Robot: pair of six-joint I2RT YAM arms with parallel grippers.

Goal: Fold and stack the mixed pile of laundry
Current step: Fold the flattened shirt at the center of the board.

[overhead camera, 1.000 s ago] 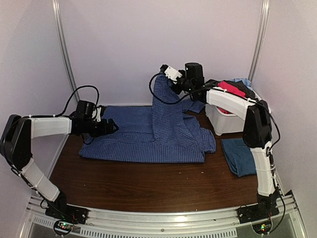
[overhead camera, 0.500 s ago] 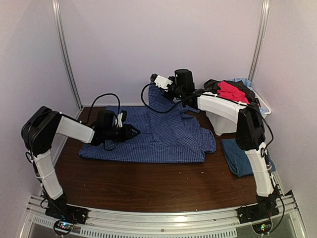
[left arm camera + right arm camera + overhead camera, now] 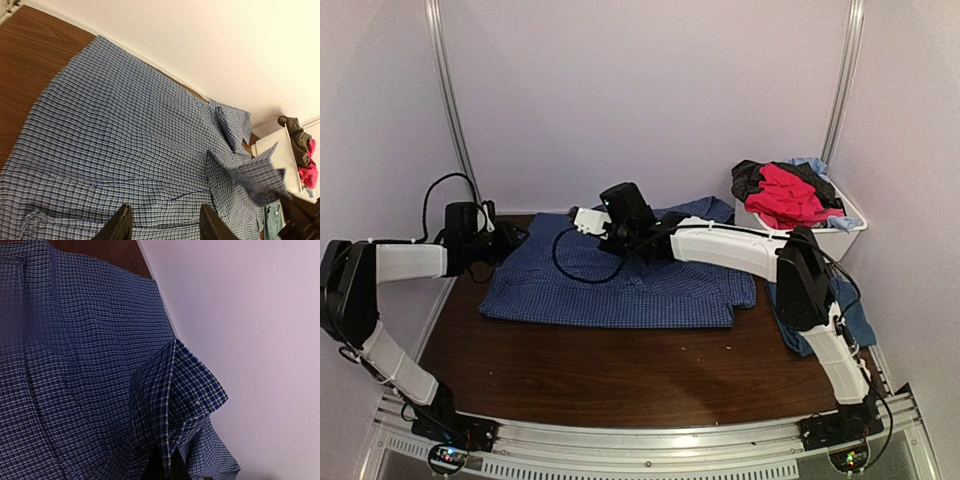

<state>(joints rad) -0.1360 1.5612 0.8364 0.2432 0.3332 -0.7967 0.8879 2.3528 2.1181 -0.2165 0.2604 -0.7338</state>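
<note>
**Sleeve cuff pinched above a spread checked shirt**

Spread flat across the middle of the wooden table (image 3: 580,370): the blue-and-white checked shirt (image 3: 640,285), with its collar toward 1 o'clock.

Reaches in from 3 o'clock with the right arm, over the cloth. Grips a sleeve cuff in the right gripper (image 3: 580,218), closed tight on the fold. Holds that cuff well above the shirt's body, over its 11 o'clock part. Shows the pinched cuff standing up in a peak in the right wrist view.

Sits at the shirt's 10 o'clock corner with the left gripper (image 3: 166,226), fingers parted and nothing between them, checked cloth below. Cannot tell whether those fingers touch the fabric.

Stands at the table's 2 o'clock: a white bin (image 3: 810,238), heaped with a red garment (image 3: 785,195), a black garment (image 3: 750,178) and a light-blue garment (image 3: 810,163).

Lies at 3 o'clock, just nearer than the bin: a folded blue garment (image 3: 858,322), partly hidden by the right arm.
</note>
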